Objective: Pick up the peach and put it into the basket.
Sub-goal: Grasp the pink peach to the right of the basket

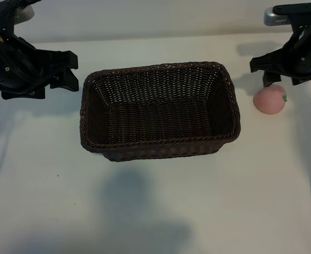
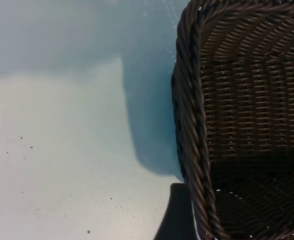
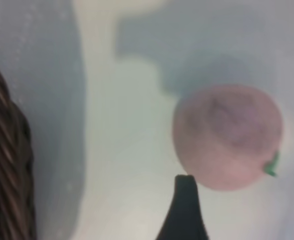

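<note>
The right end effector (image 1: 280,74) is shown at the far right of the surface (image 1: 155,211), pointing steeply downward, with its fingers apart and nothing between them; in the right wrist view a single dark fingertip (image 3: 184,210) is seen just beside the near flank of the peach (image 3: 227,136), apart from it by a thin margin or barely touching, which cannot be decided. The peach (image 1: 270,99) is seen resting on the surface just below and in front of this end effector in the exterior view, its green leaf turned away from the basket (image 1: 159,110). Being nearly round, the fruit presents no long axis to be matched, so the grasp is judged to depend only on the open fingers being centred over it and lowered to straddle it. The basket is placed at the middle of the surface, its long axis running from one arm to the other, and its right wall lies near the peach but apart from it. The left end effector (image 1: 65,71) is held with fingers apart beside the basket's left rim (image 2: 189,115), well away from the peach; the right arm is therefore taken to be the nearer and the working one.
</note>
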You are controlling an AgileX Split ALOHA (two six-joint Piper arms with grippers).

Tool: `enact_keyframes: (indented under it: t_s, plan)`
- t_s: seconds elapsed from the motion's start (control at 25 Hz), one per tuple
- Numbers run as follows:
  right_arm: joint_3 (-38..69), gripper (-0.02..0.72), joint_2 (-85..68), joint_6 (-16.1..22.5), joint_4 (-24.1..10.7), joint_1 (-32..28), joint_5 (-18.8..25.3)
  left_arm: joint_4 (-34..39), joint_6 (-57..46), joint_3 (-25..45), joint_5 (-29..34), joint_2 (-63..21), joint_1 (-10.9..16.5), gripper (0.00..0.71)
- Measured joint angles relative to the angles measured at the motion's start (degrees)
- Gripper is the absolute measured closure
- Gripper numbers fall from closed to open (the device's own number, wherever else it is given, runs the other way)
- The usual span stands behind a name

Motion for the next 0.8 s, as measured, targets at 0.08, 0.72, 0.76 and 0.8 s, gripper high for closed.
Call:
enact_keyframes:
  t_s: [0.08, 0.72, 0.76, 0.8]
  plan:
    - [0.0, 0.141, 1.3, -0.2, 0.3, 0.0, -0.7, 0.0, 0.0, 0.0, 0.0, 0.0, 0.0, 0.119]
    - [0.0, 0.658, 7.6, 0.1, 0.2, -0.1, -4.2, 0.1, 0.0, 0.0, -0.3, 0.0, 0.0, 0.119]
    - [0.0, 0.660, 7.6, 0.1, 0.2, -0.1, -4.2, 0.1, 0.0, 0.0, -0.3, 0.0, 0.0, 0.119]
    - [0.0, 0.661, 7.6, 0.1, 0.2, -0.1, -4.1, 0.1, 0.1, 0.0, -0.3, 0.0, 0.0, 0.119]
